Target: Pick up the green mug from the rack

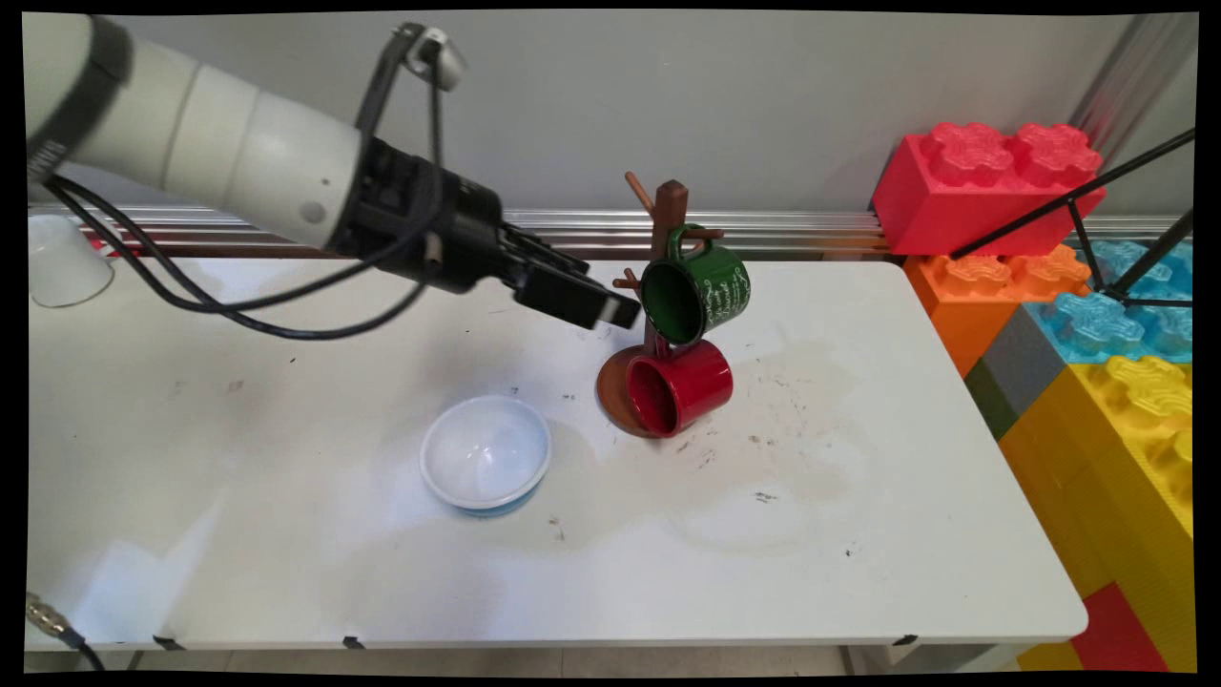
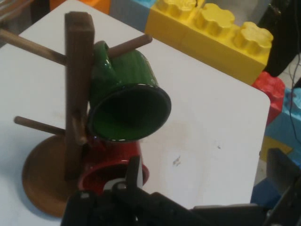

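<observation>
A brown wooden mug tree (image 1: 671, 205) (image 2: 77, 70) stands on the white table (image 1: 858, 534), right of centre toward the back. A green mug (image 1: 694, 291) (image 2: 127, 101) hangs by its handle on an upper peg, its mouth facing my hand. Below it a red mug (image 1: 679, 386) (image 2: 110, 167) hangs just above the tree's round base. My gripper (image 1: 610, 310) (image 2: 207, 174) hovers just left of the green mug's rim, open and holding nothing. In the hand view one finger (image 2: 134, 172) stands in front of the red mug.
A white bowl with a blue underside (image 1: 486, 453) sits on the table in front of my hand. An upturned white cup (image 1: 62, 258) is at the far left. Large toy blocks (image 1: 983, 181) stack beyond the table's right edge, with black tripod legs (image 1: 1116, 229) across them.
</observation>
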Action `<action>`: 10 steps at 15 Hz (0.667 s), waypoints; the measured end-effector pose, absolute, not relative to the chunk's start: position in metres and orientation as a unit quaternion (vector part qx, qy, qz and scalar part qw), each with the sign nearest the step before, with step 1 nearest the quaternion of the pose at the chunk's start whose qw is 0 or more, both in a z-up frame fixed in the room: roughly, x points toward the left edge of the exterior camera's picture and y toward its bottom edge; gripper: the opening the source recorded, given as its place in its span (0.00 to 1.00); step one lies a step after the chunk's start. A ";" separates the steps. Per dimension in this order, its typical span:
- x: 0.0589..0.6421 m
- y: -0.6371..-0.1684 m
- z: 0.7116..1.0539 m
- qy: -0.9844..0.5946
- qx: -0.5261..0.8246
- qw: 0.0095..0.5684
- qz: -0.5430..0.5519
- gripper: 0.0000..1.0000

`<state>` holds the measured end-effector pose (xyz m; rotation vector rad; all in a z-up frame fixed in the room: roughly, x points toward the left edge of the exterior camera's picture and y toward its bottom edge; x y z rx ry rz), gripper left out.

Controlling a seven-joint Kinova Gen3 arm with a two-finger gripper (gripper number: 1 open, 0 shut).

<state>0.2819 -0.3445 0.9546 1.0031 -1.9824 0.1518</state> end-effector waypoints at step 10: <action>0.221 -0.348 0.934 -0.772 0.457 0.435 0.071 1.00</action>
